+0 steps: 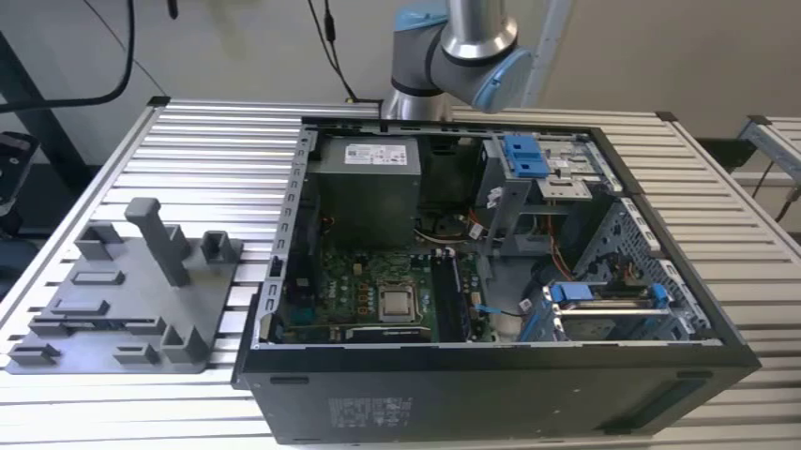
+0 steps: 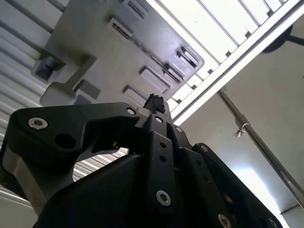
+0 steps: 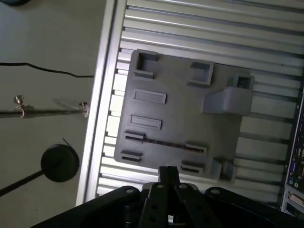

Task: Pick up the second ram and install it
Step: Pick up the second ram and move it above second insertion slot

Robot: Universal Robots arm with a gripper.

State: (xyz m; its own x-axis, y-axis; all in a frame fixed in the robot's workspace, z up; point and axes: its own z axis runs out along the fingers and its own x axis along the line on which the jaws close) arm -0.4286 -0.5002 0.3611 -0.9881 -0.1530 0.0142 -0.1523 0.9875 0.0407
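The second ram (image 3: pixel 166 144) is a thin dark strip standing on edge in slots of the grey fixture plate (image 3: pixel 180 95). In the first wrist view my gripper (image 3: pixel 168 175) hangs above the plate's edge, a little to one side of the ram and apart from it. Its fingers are shut together with nothing between them. In the second wrist view the black gripper (image 2: pixel 154 102) points toward the same plate (image 2: pixel 109 52). In the exterior view the plate (image 1: pixel 126 309) lies on the slatted table at the exterior view's left, beside the open computer case (image 1: pixel 501 272).
The motherboard (image 1: pixel 375 295) lies in the case floor, with a power supply (image 1: pixel 363 183) and blue-latched drive cages (image 1: pixel 601 300) around it. The plate carries upright posts (image 1: pixel 160 239). The arm's base (image 1: pixel 451 47) stands behind the case. Beyond the table edge (image 3: pixel 99 118) are a cable and a stand.
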